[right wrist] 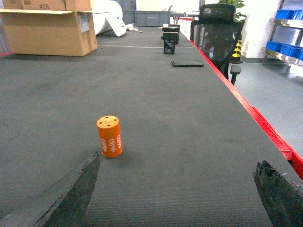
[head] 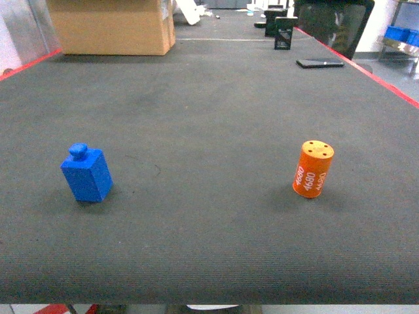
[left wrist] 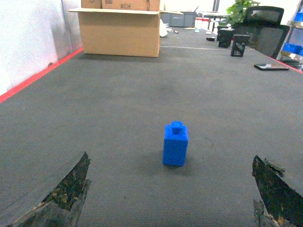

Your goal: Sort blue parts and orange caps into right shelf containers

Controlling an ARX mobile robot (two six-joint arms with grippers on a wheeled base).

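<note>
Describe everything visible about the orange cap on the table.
The orange cap is a short cylinder, plastic by its look, standing upright on the dark ribbed table mat. Its flat top has several small holes; its side carries white print reading 4680, turned sideways. It stands right of the middle in the head view, far from the blue part. Only the mat touches it.

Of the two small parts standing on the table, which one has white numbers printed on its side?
The orange cap, a cylinder on the right. The blue part on the left is a plain block with a knob.
</note>
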